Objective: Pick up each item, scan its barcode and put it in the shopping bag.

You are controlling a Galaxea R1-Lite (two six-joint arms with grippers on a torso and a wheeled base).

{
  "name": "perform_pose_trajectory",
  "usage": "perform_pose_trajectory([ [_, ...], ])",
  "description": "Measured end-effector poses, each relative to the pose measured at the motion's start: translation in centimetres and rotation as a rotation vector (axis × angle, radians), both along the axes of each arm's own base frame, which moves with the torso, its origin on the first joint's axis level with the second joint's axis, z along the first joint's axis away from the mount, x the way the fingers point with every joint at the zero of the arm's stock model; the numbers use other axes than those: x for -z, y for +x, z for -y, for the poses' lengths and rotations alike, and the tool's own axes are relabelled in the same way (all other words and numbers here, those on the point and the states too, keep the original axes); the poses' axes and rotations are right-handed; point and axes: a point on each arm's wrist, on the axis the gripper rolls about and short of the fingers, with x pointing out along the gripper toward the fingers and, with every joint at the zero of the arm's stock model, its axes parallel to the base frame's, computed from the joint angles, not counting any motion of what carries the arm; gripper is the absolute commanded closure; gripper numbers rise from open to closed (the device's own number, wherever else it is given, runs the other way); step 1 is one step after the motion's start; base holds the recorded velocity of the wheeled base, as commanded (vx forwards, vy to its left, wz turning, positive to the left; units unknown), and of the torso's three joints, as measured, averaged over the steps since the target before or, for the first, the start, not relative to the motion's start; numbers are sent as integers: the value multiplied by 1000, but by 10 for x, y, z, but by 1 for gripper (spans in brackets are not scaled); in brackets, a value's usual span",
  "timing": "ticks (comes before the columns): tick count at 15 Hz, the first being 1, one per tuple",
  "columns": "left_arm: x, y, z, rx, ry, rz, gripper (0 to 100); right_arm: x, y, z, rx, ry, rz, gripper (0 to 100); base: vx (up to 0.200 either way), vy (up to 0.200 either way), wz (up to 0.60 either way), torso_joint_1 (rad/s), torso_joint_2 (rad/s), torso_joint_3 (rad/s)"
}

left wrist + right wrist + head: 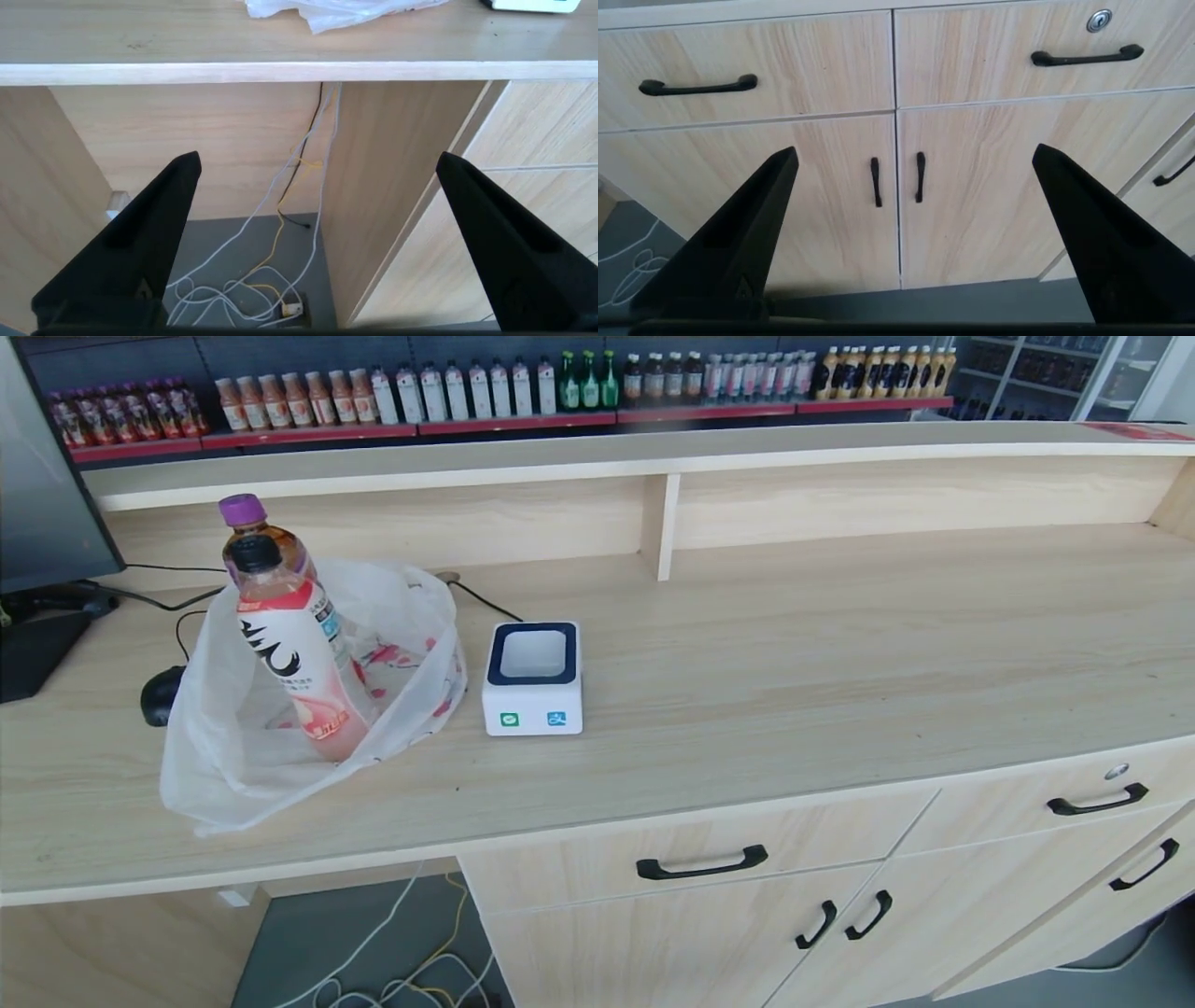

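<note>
- Left claw [318,157] and right claw [913,149]: both spread, holding nothing, low before the counter [794,663] front.
- Shopping bag [215,775] at scanner's [533,677] 9 o'clock holds peach drink bottle [299,663] and purple-capped bottle [245,513].
- Judgement: bagging looks finished; next grab needs a fresh item.

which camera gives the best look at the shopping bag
Head view: the whole bag sits open on the counter, two bottles inside. Left wrist view catches a crumpled edge; right wrist view faces cabinet doors.
</note>
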Motion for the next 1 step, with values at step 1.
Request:
perform_pose_trajectory([
  [1, 0, 0, 0, 0, 0, 0, 0, 0, 0, 0, 0, 1, 0, 0, 0, 0, 0, 0, 0, 0],
])
